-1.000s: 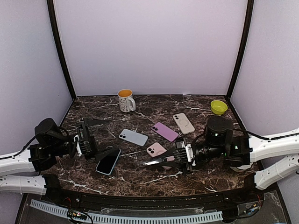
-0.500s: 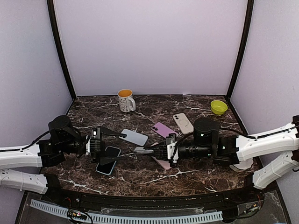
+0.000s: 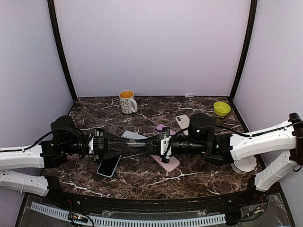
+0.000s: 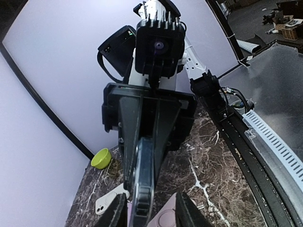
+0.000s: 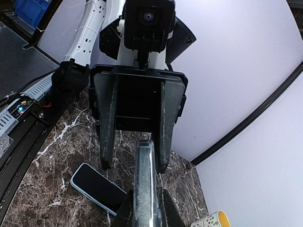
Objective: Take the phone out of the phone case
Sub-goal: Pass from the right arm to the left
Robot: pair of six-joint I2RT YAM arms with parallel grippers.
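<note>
The phone (image 3: 135, 145), inside a pale, clear-looking phone case (image 4: 142, 187), is in the air above the table. It is turned on its edge, so only the thin grey-blue side shows. One end is pinched in the right gripper (image 3: 150, 145). The other end reaches between the fingers of the left gripper (image 3: 122, 146), which stand a little apart from it.

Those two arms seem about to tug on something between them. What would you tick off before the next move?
1. The right arm's jaws are clamped on the cased phone: ok.
2. The cased phone is held edge-up, clear of the table: ok.
3. The left arm's jaws straddle its free end: ok.
4. The left arm's jaws are closed on it: not ok, gaps show beside it.
5. The phone is loosened from its case: cannot tell.
</note>
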